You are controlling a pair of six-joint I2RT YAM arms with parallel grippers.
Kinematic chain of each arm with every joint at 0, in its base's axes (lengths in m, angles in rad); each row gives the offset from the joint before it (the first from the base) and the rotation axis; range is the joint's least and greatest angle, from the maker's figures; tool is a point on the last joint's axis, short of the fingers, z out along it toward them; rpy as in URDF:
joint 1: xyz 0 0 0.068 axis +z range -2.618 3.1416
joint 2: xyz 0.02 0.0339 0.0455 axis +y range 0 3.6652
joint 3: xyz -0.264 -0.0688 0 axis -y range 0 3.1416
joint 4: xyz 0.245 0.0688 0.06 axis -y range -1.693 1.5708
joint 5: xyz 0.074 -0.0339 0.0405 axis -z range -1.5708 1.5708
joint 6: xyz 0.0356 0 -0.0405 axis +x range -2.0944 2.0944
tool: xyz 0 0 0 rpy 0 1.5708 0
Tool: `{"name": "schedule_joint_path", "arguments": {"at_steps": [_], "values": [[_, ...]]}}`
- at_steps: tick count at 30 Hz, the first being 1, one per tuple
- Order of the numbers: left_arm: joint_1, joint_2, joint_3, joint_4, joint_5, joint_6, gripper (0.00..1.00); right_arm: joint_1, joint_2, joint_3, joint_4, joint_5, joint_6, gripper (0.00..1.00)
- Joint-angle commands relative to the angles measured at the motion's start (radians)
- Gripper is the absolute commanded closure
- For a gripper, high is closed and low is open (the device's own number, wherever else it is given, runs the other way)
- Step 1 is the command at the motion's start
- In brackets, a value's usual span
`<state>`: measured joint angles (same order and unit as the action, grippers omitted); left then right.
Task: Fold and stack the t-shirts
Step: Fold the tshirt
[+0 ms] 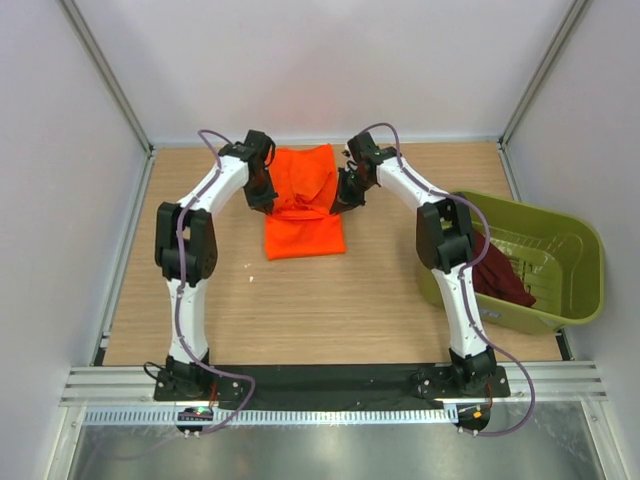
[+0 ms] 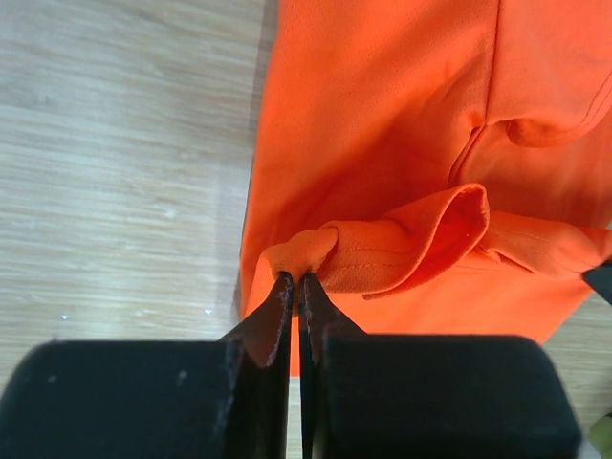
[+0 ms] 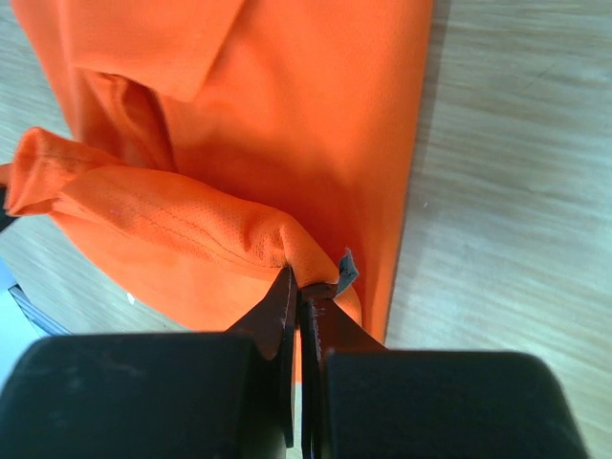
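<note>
The orange t-shirt (image 1: pixel 303 205) lies in a long strip at the table's far middle, its near end flat and its far part lifted between my arms. My left gripper (image 1: pixel 262 198) is shut on the shirt's left edge, a pinched fold of orange cloth (image 2: pixel 301 253) bunched at its tips (image 2: pixel 297 282). On the shirt's right edge my right gripper (image 1: pixel 345 195) is shut too, cloth (image 3: pixel 287 239) gathered at its tips (image 3: pixel 301 287). The maroon t-shirt (image 1: pixel 500 275) lies crumpled in the tub at the right.
An olive-green plastic tub (image 1: pixel 560 265) stands at the table's right edge, close to the right arm's elbow. White enclosure walls stand on three sides, and bare wood table (image 1: pixel 300 300) stretches in front of the shirt.
</note>
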<state>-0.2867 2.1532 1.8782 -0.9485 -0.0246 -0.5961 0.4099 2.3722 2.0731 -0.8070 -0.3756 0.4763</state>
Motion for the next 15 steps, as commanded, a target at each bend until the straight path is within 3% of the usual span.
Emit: {"name": "schedule_joint_path", "arguments": {"at_steps": [1,6,11,13,15], "values": [[0.017,0.020,0.061,0.017,0.011,0.016,1.00,-0.005,0.030,0.050,0.008,-0.026,0.004,0.99],[0.018,0.054,0.091,0.042,0.050,0.024,0.98,-0.009,0.050,0.074,0.028,-0.020,0.022,0.95],[0.021,0.053,0.127,0.050,0.031,0.033,0.72,-0.037,0.091,0.182,-0.004,-0.019,0.053,0.79],[0.023,0.013,0.142,0.037,-0.043,0.039,0.60,-0.052,0.110,0.272,-0.049,-0.014,0.056,0.63],[0.023,-0.025,0.147,0.034,-0.089,0.050,0.52,-0.062,0.110,0.321,-0.081,0.000,0.064,0.54]]}}
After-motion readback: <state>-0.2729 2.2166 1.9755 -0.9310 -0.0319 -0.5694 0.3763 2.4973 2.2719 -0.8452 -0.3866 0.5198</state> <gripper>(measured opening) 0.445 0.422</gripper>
